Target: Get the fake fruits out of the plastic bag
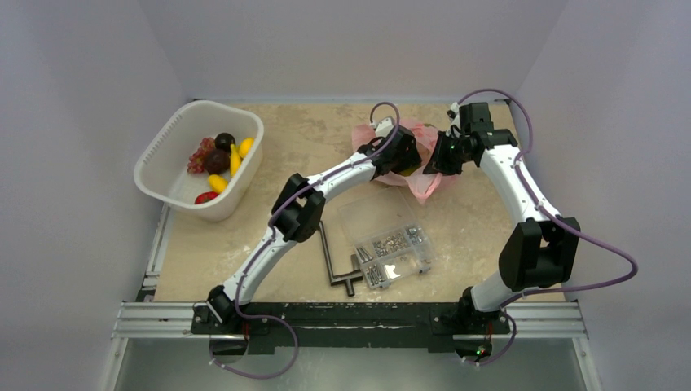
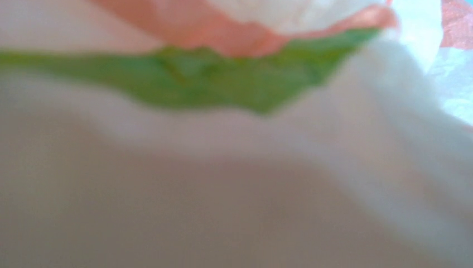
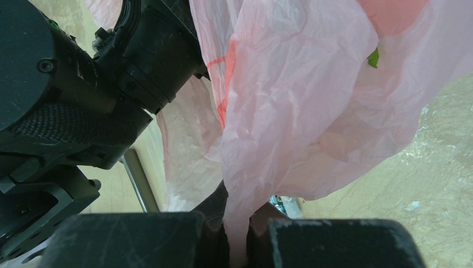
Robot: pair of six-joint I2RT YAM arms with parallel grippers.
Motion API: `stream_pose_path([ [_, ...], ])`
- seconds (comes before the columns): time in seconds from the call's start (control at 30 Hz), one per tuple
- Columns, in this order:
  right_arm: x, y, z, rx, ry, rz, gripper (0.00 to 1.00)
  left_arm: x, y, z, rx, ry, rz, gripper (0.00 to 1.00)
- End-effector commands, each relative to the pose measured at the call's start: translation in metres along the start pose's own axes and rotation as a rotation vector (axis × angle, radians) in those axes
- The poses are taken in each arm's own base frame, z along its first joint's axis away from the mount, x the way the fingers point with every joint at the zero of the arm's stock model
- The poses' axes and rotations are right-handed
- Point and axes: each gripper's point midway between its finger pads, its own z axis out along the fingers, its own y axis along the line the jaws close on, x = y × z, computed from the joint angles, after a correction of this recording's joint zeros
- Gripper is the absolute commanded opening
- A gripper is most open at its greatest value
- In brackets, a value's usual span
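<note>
The pink plastic bag (image 1: 420, 175) lies at the back middle of the table. My right gripper (image 1: 436, 159) is shut on a bunched fold of the bag (image 3: 290, 100) and holds it up. My left gripper (image 1: 399, 155) is pushed into the bag's mouth; its fingers are hidden by the film. The left wrist view is a close blur of pale film with a green piece (image 2: 223, 78) and a red-orange patch (image 2: 223, 28) behind it. A small green bit (image 3: 372, 57) shows through the bag. Several fake fruits (image 1: 220, 159) lie in the white basket (image 1: 163, 155).
A clear compartment box (image 1: 389, 244) with screws lies in front of the bag. A dark metal tool (image 1: 338, 265) lies beside it. The white basket stands at the back left. The left arm's wrist (image 3: 83, 95) is close on the left in the right wrist view.
</note>
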Motion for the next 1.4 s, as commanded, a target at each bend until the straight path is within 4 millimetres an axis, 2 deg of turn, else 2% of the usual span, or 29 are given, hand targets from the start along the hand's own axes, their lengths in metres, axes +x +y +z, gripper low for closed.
stream_pose_path([
  [0.0, -0.013, 0.011, -0.011, -0.023, -0.051, -0.027, 0.0, -0.003, 0.006, 0.005, 0.004, 0.042, -0.062, 0.56],
  [0.13, -0.011, 0.006, -0.011, -0.005, -0.061, -0.029, 0.0, -0.021, -0.001, -0.006, 0.057, 0.03, -0.054, 0.38],
  [0.23, -0.005, 0.001, -0.007, 0.003, -0.062, -0.03, 0.0, -0.036, -0.019, -0.019, 0.153, 0.062, -0.045, 0.22],
  [0.3, -0.003, -0.001, -0.005, 0.003, -0.068, -0.028, 0.0, -0.039, -0.025, -0.03, 0.193, 0.124, -0.041, 0.1],
  [0.4, 0.001, -0.005, 0.0, 0.007, -0.072, -0.022, 0.0, -0.049, -0.029, -0.051, 0.239, 0.166, -0.03, 0.0],
  [0.53, -0.001, -0.018, 0.003, 0.075, -0.096, -0.002, 0.0, -0.059, -0.042, -0.085, 0.33, 0.216, -0.028, 0.0],
  [0.67, -0.007, -0.02, 0.002, 0.091, -0.137, 0.01, 0.0, -0.064, -0.053, -0.119, 0.407, 0.276, -0.049, 0.0],
  [0.9, -0.026, -0.018, -0.001, 0.107, -0.191, 0.058, 0.0, -0.048, -0.06, -0.166, 0.441, 0.401, -0.076, 0.0],
  [1.07, -0.045, -0.018, -0.009, 0.128, -0.284, 0.195, 0.0, -0.036, -0.066, -0.191, 0.461, 0.496, -0.072, 0.0],
  [1.13, -0.049, -0.025, -0.008, 0.146, -0.295, 0.271, 0.0, -0.036, -0.07, -0.205, 0.467, 0.498, -0.043, 0.0],
  [1.27, -0.053, -0.041, -0.003, 0.191, -0.29, 0.374, 0.0, -0.052, -0.072, -0.243, 0.486, 0.45, 0.047, 0.0],
  [1.37, -0.054, -0.049, -0.001, 0.232, -0.274, 0.381, 0.0, -0.067, -0.057, -0.271, 0.455, 0.41, 0.145, 0.0],
])
